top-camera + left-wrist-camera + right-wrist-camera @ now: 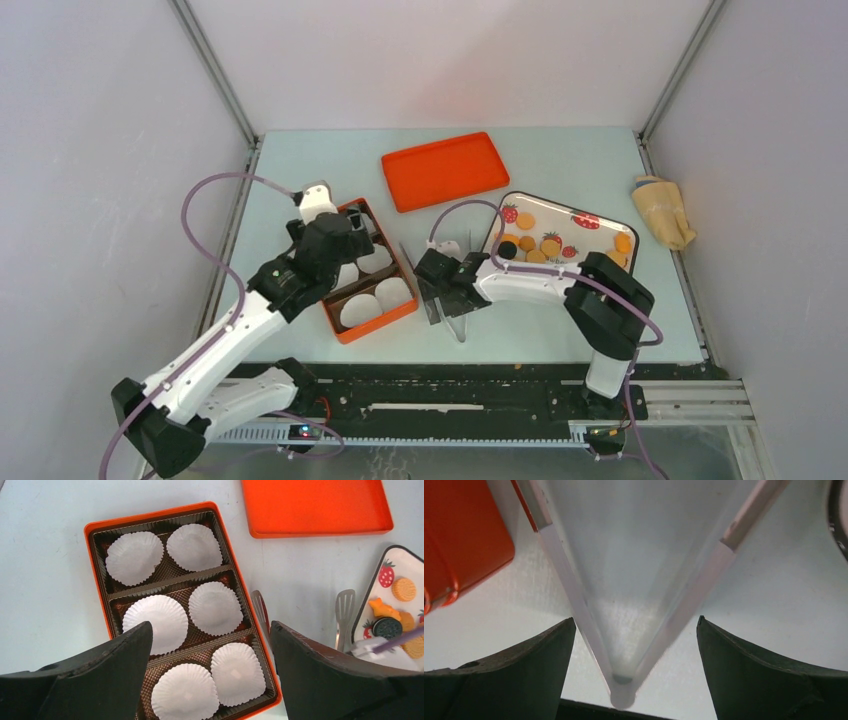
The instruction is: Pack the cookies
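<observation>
Several round orange-yellow cookies and one dark cookie lie on a strawberry-print tray at centre right; some also show in the left wrist view. An orange box holds several empty white paper cups. My left gripper hovers open and empty over the box, its fingers spread above the near cups. My right gripper is open, its fingers on either side of the hinge end of metal tongs, not touching them.
The tongs lie on the table between box and tray, their spatula tips showing in the left wrist view. The orange lid lies at the back. A yellow cloth lies at the right edge.
</observation>
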You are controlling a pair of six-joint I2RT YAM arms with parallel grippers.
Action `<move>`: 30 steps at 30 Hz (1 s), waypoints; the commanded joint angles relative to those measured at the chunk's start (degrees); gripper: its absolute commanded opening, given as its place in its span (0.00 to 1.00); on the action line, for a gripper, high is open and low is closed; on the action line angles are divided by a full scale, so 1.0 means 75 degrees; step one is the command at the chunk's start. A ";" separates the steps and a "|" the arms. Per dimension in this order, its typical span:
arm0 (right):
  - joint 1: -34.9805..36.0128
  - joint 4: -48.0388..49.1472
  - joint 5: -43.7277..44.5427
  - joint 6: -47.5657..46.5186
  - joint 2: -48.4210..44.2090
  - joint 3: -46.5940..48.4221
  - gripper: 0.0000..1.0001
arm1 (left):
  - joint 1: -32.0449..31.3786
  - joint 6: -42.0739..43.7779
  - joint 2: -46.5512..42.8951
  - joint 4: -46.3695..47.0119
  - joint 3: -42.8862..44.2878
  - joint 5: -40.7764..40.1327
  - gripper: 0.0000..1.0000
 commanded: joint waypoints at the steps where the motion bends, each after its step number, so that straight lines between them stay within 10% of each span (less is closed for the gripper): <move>1: -0.0115 0.0804 -0.0286 0.0390 0.0279 0.0028 1.00 | -0.0054 -0.0172 -0.0463 0.0036 -0.0349 -0.0167 0.92; 24: -0.0814 0.0334 0.0481 0.0983 0.1868 0.1554 1.00 | -0.0054 -0.0114 -0.0409 0.0197 -0.0515 -0.0050 0.93; 30: -0.0745 0.0004 0.0629 0.0827 0.1890 0.1558 0.54 | -0.0054 -0.0099 -0.0296 0.0227 -0.0521 -0.0057 0.93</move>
